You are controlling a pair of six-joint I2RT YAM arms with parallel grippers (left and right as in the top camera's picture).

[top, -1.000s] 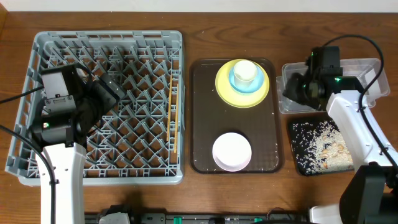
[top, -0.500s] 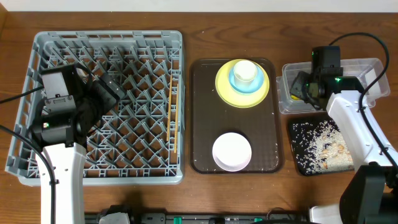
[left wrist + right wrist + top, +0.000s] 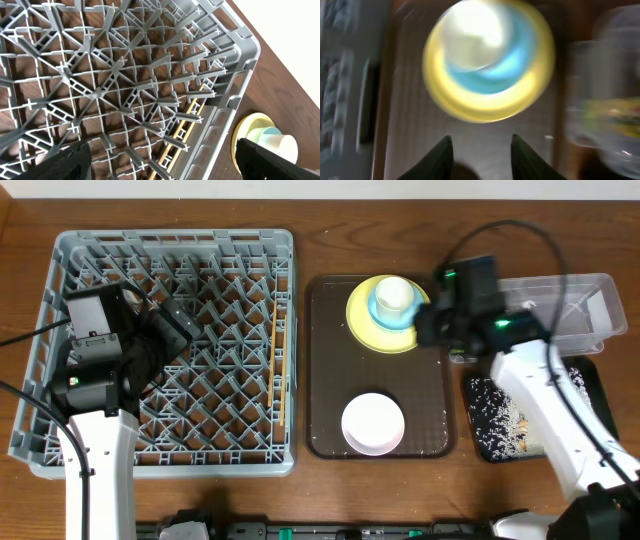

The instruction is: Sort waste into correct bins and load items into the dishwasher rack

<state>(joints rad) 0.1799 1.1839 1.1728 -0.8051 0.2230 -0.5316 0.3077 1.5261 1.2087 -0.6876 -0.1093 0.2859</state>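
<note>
The grey dishwasher rack (image 3: 60, 430) fills the left. The wooden chopsticks (image 3: 275, 360) lie along its right side and show in the left wrist view (image 3: 187, 122). My left gripper (image 3: 175, 330) hangs open and empty over the rack (image 3: 100, 75). The yellow plate (image 3: 365, 330) carries the light blue bowl (image 3: 378, 315) and the white cup (image 3: 395, 295). The white bowl (image 3: 373, 423) sits nearer the front. My right gripper (image 3: 430, 325) is open and empty just right of the plate (image 3: 470, 107). The wrapper (image 3: 610, 112) is a blur inside the clear tub (image 3: 570, 290).
The brown serving tray (image 3: 325, 380) holds the plate stack and the white bowl. The black tray (image 3: 490, 440) at the front right holds the rice scraps (image 3: 515, 415). A white piece (image 3: 598, 310) lies at the tub's right end. My right arm crosses above the tub and black tray.
My right gripper has swung left from above the clear tub to the brown tray's right edge beside the yellow plate. The left arm has not moved.
</note>
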